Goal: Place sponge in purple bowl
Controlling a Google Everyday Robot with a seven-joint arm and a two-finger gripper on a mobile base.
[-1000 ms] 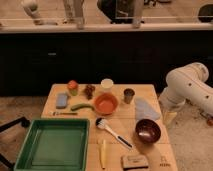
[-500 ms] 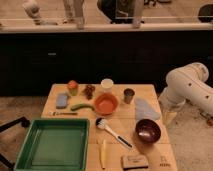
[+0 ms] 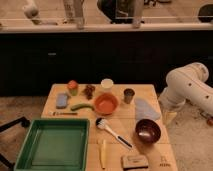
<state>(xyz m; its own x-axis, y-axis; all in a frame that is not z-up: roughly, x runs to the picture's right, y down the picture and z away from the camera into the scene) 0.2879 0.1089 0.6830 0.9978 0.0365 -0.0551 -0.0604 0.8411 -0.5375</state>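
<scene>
Inspection of the work in hand — not begun, in my judgement.

The gripper [image 3: 169, 117] hangs low off the edge of the table [image 3: 146, 92], below the white arm's bend. Its jaws stand spread and nothing is between them.

The sponge [image 3: 62, 100] lies flat on the table at the side farthest from the gripper, well apart from it. The orange bowl [image 3: 106, 104] and the small cup [image 3: 129, 95] stand in between. Nothing touches the sponge.

The purple bowl [image 3: 148, 131] stands upright near the gripper, just inside the table edge. Its glossy inside shows no contents. The pale blue cloth [image 3: 145, 108] lies beside the bowl, about as close to the gripper. A brush [image 3: 112, 132] rests on the bowl's far side from the gripper.

Outstanding — all of it: reach across the table, take hold of the sponge, carry it back over the orange bowl's area, and release it into the purple bowl.
</scene>
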